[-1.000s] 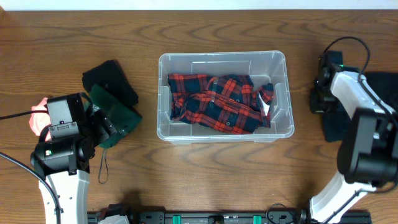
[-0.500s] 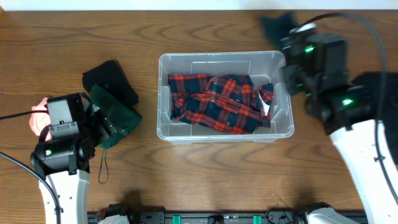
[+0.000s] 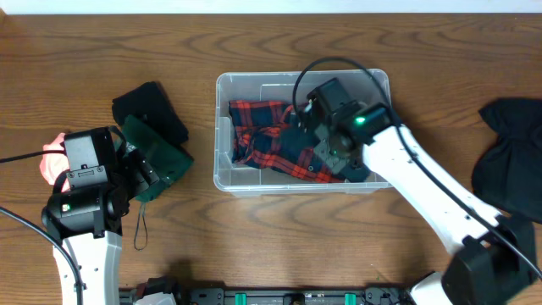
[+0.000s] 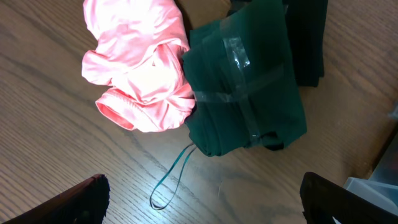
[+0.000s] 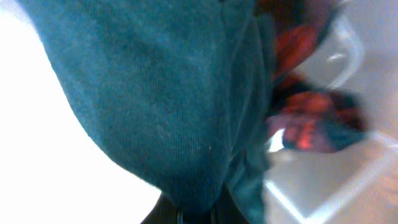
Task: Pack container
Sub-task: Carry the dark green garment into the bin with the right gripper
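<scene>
The clear container [image 3: 254, 76] stands mid-table with a red plaid shirt [image 3: 254, 119] inside. My right gripper [image 3: 326, 144] hangs over the container's right half, shut on a dark teal garment [image 3: 296, 152] that drapes onto the shirt. The right wrist view shows the teal garment [image 5: 161, 93] filling the frame from the jaws [image 5: 199, 214], with the plaid shirt [image 5: 305, 124] and container wall [image 5: 323, 180] behind. My left gripper [image 3: 146, 174] is open and empty [image 4: 202, 199] beside a dark green taped bundle [image 4: 245, 87].
Left of the container lie a black garment [image 3: 151, 108], the green bundle [image 3: 161, 157] with a thin teal loop [image 4: 171, 186], and a pink garment [image 4: 140, 68]. A black garment [image 3: 508, 157] lies at the right edge.
My right arm has swung from the table's right side, up over the far rim, to above the container, carrying the dark teal garment. The left arm has not moved.
</scene>
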